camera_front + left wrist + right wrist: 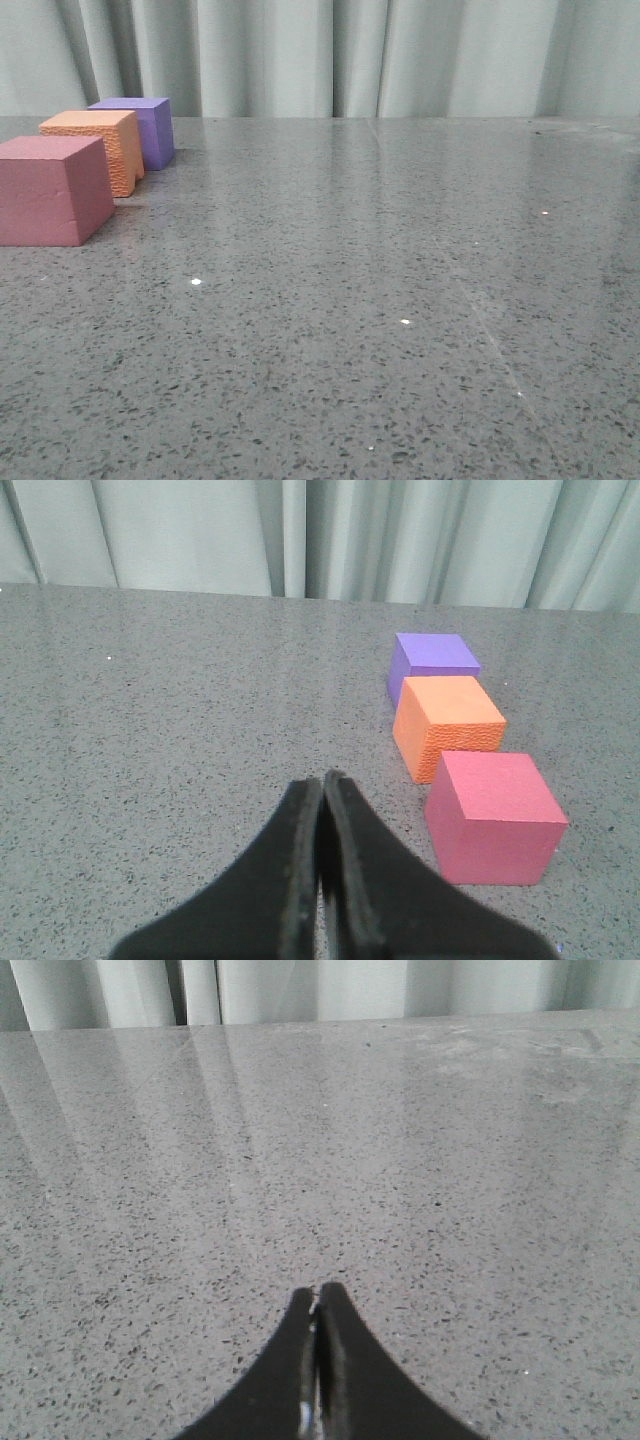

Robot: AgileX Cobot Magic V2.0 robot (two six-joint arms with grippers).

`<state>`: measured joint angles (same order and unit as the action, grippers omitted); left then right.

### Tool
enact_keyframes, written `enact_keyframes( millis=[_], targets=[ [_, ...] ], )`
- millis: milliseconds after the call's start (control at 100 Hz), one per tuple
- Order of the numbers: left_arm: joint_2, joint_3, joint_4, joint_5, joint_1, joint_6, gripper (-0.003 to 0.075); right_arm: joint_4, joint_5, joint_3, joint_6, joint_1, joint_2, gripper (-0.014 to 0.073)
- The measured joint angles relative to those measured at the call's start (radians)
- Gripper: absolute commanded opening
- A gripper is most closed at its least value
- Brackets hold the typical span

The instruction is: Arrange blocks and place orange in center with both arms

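Note:
Three foam blocks stand in a row at the far left of the table in the front view: a pink-red cube (52, 188) nearest, the orange cube (98, 145) with its pebbled side in the middle, and a purple cube (140, 126) farthest. The left wrist view shows the same row: purple (432, 663), orange (447, 724), pink-red (493, 816). My left gripper (322, 778) is shut and empty, hanging apart from the pink-red cube. My right gripper (318, 1290) is shut and empty over bare tabletop, with no block in its view. Neither arm shows in the front view.
The grey speckled table (380, 300) stretches wide to the right of the blocks. A pale pleated curtain (330, 55) hangs behind the table's far edge.

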<state>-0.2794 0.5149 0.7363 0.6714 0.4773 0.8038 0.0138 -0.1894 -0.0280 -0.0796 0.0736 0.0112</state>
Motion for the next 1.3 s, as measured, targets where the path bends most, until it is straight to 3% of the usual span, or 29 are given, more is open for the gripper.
enact_keyframes(
  millis=[510,830,1100,1300],
  targets=[
    [0.016,-0.056,0.021,-0.034,-0.002,-0.018,-0.0019,0.0,0.0,0.0,0.0,0.0,0.0,-0.006],
    [0.184,-0.224,-0.213,-0.172,-0.105,-0.333,-0.0019,0.0,0.0,0.0,0.0,0.0,0.0,-0.006],
    [0.283,-0.378,-0.552,-0.351,-0.276,-0.695,-0.0019,0.0,0.0,0.0,0.0,0.0,0.0,-0.006],
    [0.283,-0.483,-0.637,-0.496,-0.386,-0.754,-0.0019,0.0,0.0,0.0,0.0,0.0,0.0,-0.006]
  ],
)
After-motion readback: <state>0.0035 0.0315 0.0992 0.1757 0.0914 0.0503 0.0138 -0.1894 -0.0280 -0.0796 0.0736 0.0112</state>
